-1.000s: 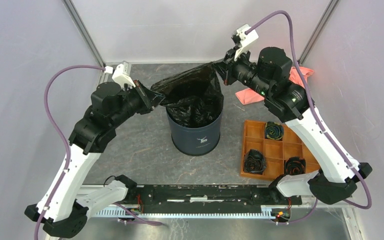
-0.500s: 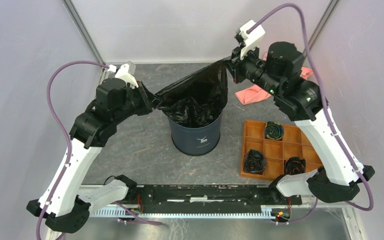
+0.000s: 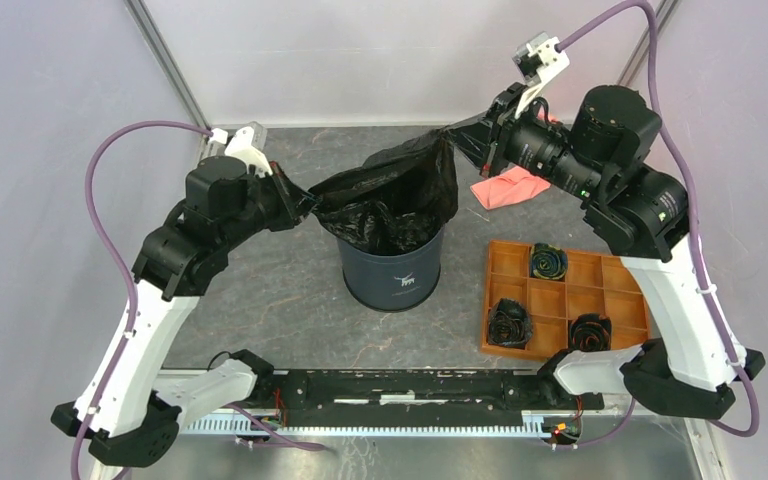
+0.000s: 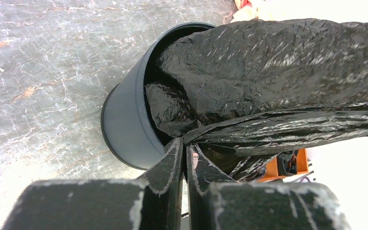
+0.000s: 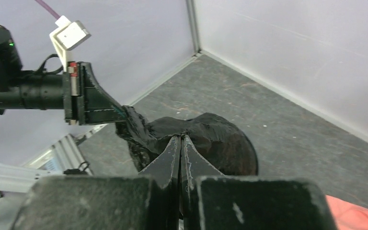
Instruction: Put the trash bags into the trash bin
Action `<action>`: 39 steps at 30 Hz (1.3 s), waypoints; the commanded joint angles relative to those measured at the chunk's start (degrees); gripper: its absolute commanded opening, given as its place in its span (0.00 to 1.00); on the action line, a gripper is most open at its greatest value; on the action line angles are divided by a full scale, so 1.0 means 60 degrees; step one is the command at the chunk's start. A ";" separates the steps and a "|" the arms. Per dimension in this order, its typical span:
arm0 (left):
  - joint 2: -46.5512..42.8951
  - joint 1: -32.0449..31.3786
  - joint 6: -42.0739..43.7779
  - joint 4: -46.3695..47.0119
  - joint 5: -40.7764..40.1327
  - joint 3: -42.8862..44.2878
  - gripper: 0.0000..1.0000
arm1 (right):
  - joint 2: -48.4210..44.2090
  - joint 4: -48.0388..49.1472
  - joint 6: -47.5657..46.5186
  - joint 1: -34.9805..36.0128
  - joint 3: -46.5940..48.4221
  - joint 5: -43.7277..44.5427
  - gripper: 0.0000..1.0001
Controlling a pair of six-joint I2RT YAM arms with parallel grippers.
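Bag: we see the trash bag (image 3: 400, 185) stretched over the trash bin (image 3: 392, 278), its lower part hanging inside and its mouth pulled wider than the rim.
Left gripper (image 3: 298, 203): clenched on the bag's left edge.
Right gripper (image 3: 454, 136): clamped on the bag's far-right edge, held higher than the left.
Around: right of the bin, apart from it, we find an orange tray (image 3: 563, 300) holding three black rolls (image 3: 548, 262); a pink cloth (image 3: 508, 187) lies beyond it.
Surface: a dark grey mottled table (image 3: 270, 290) with pale walls (image 3: 360, 50) around it.

White arm links (image 3: 148, 348), black joint housings (image 3: 212, 190), purple cables (image 3: 140, 125), white wrist cameras (image 3: 543, 60), seemingly a small green light (image 5: 10, 44)
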 commanded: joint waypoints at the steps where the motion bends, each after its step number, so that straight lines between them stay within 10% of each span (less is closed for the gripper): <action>1: -0.0286 0.0075 0.0513 -0.0144 -0.0260 0.0593 0.12 | -0.0411 0.0814 0.1114 -0.0026 -0.0187 -0.1191 0.00; 9: -0.0666 0.0073 0.0258 -0.0158 -0.0423 0.0421 0.21 | -0.0727 0.2040 0.2321 -0.0027 -0.0475 -0.0927 0.00; 20: -0.1552 0.0066 -0.0969 0.1120 0.1154 -0.1488 0.74 | -0.2068 0.3835 0.3364 -0.0030 -0.3536 -0.0714 0.00; 39: -0.0313 0.0070 0.0057 0.1162 -0.0312 -0.1432 0.35 | 0.0418 0.1096 -0.0673 -0.0334 -0.3482 0.2001 0.00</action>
